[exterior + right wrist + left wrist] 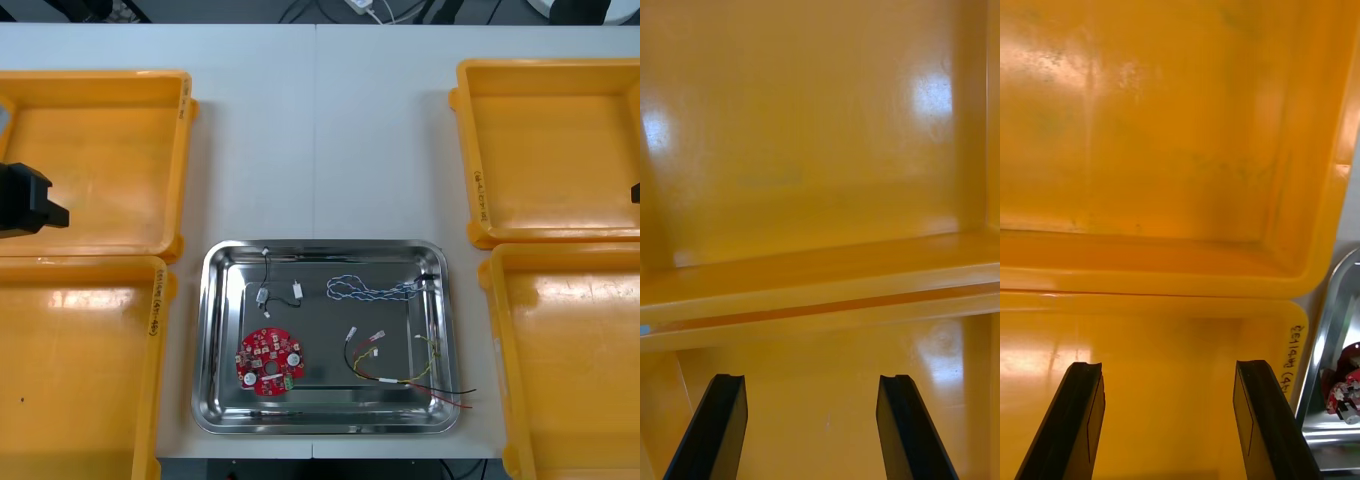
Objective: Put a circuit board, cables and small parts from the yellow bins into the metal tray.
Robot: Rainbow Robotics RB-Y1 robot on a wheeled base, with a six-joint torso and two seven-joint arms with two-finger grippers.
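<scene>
1. Both claws gape wide, holding nothing: left gripper [1166, 367] over the left yellow bins [1180, 150], right gripper [811, 379] over the right yellow bins [812, 135].
2. Circuit board [269, 361] and cables [375, 289] lie in the metal tray [200, 335].

left arm [25, 200] cut off at front view's edge, just black block in frame. right arm [636, 192] mere sliver at opposite edge. in left wrist view, circuit board [1346, 384] and metal tray [1332, 319] cut by frame edge. small metal parts [264, 296] too small to tell kind. writing [154, 300] on yellow bin [80, 360] rim unreadable, perhaps digits.
</scene>
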